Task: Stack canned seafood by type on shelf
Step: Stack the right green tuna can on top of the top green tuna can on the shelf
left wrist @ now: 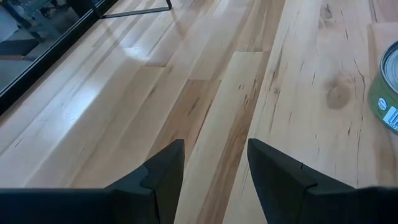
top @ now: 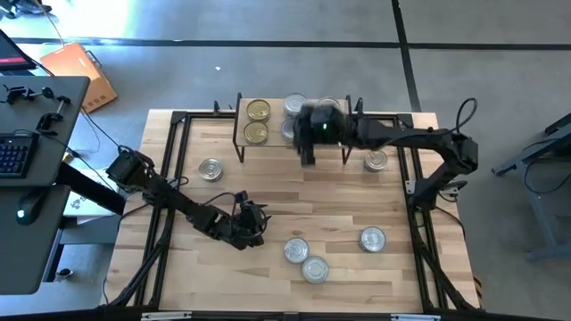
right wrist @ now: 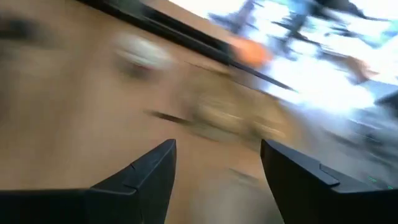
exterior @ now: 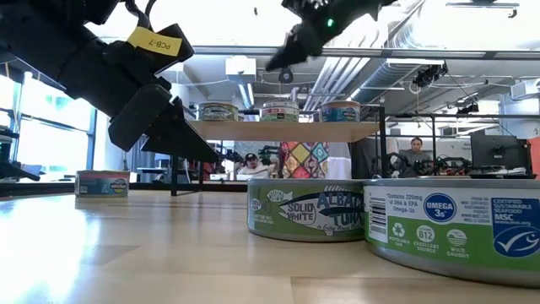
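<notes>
Right gripper [top: 308,143] hovers empty, jaws apart, over the shelf [top: 272,120] – tuna cans [top: 373,238] look rigid, slick; likely best gripped across the rim.

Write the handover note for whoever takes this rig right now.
Left gripper: open, empty, low over the table's near-left part.
Right gripper: open, empty, above the shelf.
On the shelf: two gold tins at its left, silver tins beside them, partly hidden by the right arm.
Left on the table: five tins, one far left, one by the shelf's right, three near the front.
</notes>
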Motion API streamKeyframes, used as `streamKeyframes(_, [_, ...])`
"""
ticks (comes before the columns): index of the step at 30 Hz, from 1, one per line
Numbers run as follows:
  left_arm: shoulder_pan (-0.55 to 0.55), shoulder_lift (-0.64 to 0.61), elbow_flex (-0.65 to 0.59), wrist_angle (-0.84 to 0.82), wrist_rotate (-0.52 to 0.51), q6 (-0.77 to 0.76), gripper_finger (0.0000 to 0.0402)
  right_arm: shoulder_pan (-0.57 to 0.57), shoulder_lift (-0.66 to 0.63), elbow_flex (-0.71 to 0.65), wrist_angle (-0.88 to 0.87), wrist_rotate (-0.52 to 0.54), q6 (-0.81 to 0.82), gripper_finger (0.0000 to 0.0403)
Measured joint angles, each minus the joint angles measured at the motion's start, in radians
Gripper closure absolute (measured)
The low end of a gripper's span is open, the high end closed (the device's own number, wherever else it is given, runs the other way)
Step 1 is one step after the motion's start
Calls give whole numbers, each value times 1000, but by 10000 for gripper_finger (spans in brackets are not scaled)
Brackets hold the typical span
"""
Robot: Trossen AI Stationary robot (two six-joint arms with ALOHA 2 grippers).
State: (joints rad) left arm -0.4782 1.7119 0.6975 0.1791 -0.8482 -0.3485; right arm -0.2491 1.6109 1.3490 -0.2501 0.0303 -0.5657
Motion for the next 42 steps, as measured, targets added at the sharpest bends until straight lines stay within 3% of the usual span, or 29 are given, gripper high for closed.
streamKeyframes(3, [0, 0, 0, 0, 0, 0, 234, 89, 0, -25, -33, -125, 93, 176])
streamKeyframes(6, [-6, 0, 0, -1, 0, -13, 234, 188, 0, -92, -9, -132, 169, 176])
streamKeyframes(11, [-14, 0, 0, -1, 0, -14, 234, 344, 3, -269, 140, 0, 310, 176])
streamKeyframes(17, [-14, 0, 0, -9, -19, -36, 234, 462, 2, -462, 487, 120, 406, 176])
streamKeyframes(21, [-14, -59, -1, -229, -105, -222, 234, 487, 2, -511, 529, 175, 427, 176])
streamKeyframes(27, [-32, -252, -1, -658, -103, -643, 234, 488, 2, -519, 499, 178, 454, 176])
streamKeyframes(31, [-58, -341, -1, -883, -100, -826, 234, 489, 2, -519, 485, 178, 454, 176])
streamKeyframes(37, [-59, -356, -30, -1016, -99, -1007, 234, 501, -17, -519, 384, 178, 453, 176])
streamKeyframes(42, [-59, -356, -109, -1016, -95, -1149, 234, 520, -114, -519, 137, 254, 516, 176])
